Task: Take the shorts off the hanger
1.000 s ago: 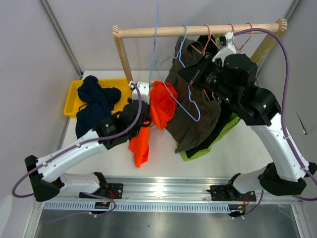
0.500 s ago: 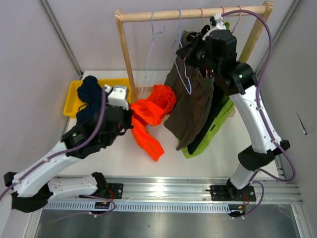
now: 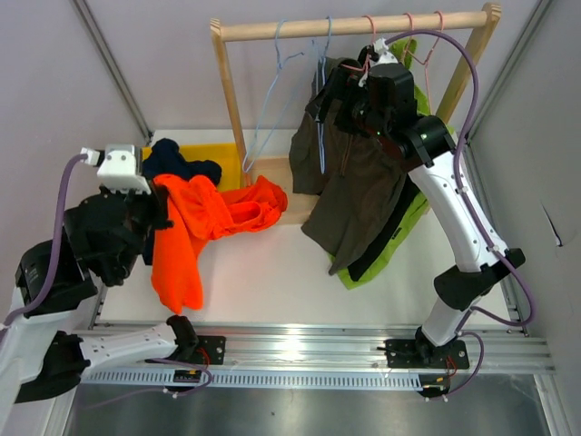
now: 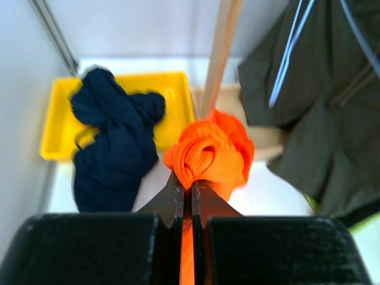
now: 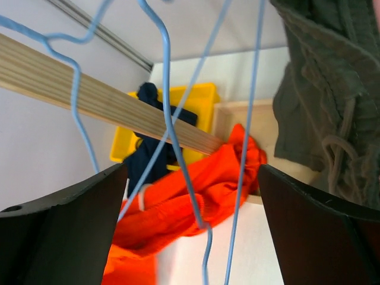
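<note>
Though limp, orange shorts (image 4: 208, 157) between left jaws

Bright, even light; glare on the metal rail (image 3: 290, 344); navy shorts (image 4: 113, 148) motion-blurred.

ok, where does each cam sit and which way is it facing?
Top external: above and behind the bases, looking down at the table, wooden rail, left arm and right arm.
Left wrist: on the left arm, looking along the left gripper, shut on the orange shorts, toward the yellow bin and navy shorts.
Right wrist: up by the rail, looking down through the open right gripper, past blue hangers.
Shared: all three show the orange shorts and yellow bin.
</note>
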Robot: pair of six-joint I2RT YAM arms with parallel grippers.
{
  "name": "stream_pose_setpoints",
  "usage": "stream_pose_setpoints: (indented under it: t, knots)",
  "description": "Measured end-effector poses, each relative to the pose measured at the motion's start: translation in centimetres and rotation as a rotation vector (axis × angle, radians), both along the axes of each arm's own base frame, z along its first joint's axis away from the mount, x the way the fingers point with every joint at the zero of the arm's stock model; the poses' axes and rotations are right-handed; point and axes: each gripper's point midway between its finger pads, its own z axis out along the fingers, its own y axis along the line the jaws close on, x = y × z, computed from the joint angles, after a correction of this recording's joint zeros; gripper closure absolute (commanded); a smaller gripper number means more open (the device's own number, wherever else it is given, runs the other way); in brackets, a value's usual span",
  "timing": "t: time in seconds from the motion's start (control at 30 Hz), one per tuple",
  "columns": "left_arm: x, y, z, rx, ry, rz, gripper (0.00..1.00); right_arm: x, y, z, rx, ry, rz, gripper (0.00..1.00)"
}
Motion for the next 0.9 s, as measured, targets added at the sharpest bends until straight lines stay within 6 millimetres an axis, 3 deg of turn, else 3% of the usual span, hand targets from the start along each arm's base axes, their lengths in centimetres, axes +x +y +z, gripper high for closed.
stream_pose_setpoints:
  t: [0.13,0.33,0.63,0.77,0.9]
  knots:
    - [1.9,0.3,3.2,0.058,-0.069,0.061,1.0,-0.4,-0.6,-1.1,-0.042,0.017,-0.004,0.01]
    - [7.0,2.2,8.1,0.121,-0.132,0.222,1.0,-2.5,-2.6,0.0,-0.063,-0.02,-0.019,0.01]
    - [14.9,9.0,12.3,0.11,-0.16,0.468,1.0,-6.9,-7.3,3.5,-0.044,-0.112,-0.066,0.01]
    - [19.5,10.8,11.5,0.084,-0.145,0.503,1.0,-8.2,-8.6,4.3,-0.049,-0.144,-0.078,0.01]
    - [26.0,11.5,6.4,0.082,-0.039,0.491,0.98,-9.3,-9.7,5.2,-0.063,-0.177,-0.09,0.01]
